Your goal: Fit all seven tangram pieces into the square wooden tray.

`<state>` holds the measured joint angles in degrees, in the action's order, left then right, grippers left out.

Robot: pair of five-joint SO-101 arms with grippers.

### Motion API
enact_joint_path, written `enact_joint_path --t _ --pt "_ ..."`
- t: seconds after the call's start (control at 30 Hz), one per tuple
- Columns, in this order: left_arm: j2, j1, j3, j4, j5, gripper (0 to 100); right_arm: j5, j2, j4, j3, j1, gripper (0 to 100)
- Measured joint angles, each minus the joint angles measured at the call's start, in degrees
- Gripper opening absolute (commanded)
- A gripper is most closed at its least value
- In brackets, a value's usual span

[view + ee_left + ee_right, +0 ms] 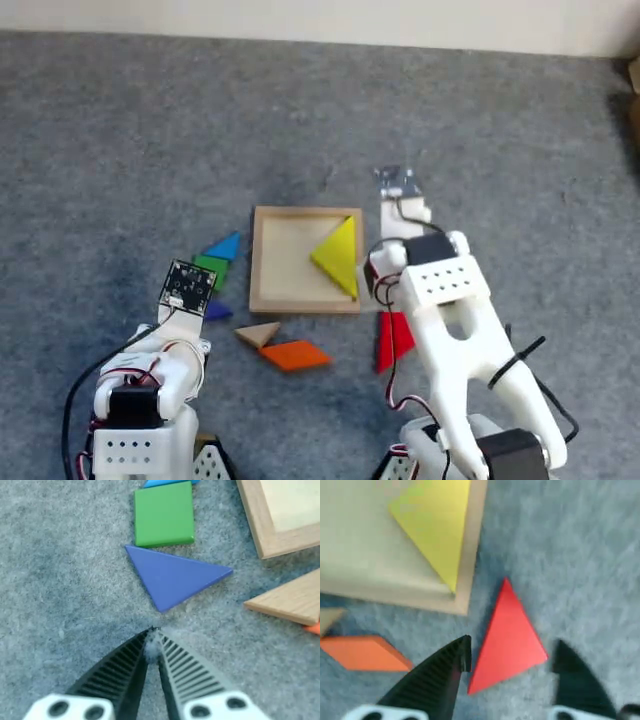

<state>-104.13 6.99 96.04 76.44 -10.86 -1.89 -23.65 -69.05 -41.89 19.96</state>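
Observation:
The square wooden tray lies mid-table with a yellow triangle in its right part. My right gripper is open, its fingers either side of the red triangle, which lies flat on the carpet just off the tray's near right corner. My left gripper is shut and empty, its tips on the carpet a little short of the dark blue triangle. A green square and a light blue piece lie beyond it. The wooden triangle and the orange parallelogram sit in front of the tray.
Grey carpet covers the whole table. The left arm's wrist camera hangs over the pieces left of the tray. The small metal-and-white part at the end of the right arm is its wrist camera. Open carpet stretches behind the tray.

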Motion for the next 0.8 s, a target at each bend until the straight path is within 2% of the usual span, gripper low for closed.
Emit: enact_joint_path --t 0.23,0.53,0.8 --pt "0.00 0.00 0.00 0.00 0.00 1 0.00 0.00 0.70 -6.42 2.11 34.7" --pt "0.00 0.00 0.00 0.00 0.00 1 0.00 0.00 13.01 -17.05 3.34 34.7" --pt "0.00 0.00 0.00 0.00 0.00 1 0.00 -0.09 13.89 -17.93 3.34 34.7"
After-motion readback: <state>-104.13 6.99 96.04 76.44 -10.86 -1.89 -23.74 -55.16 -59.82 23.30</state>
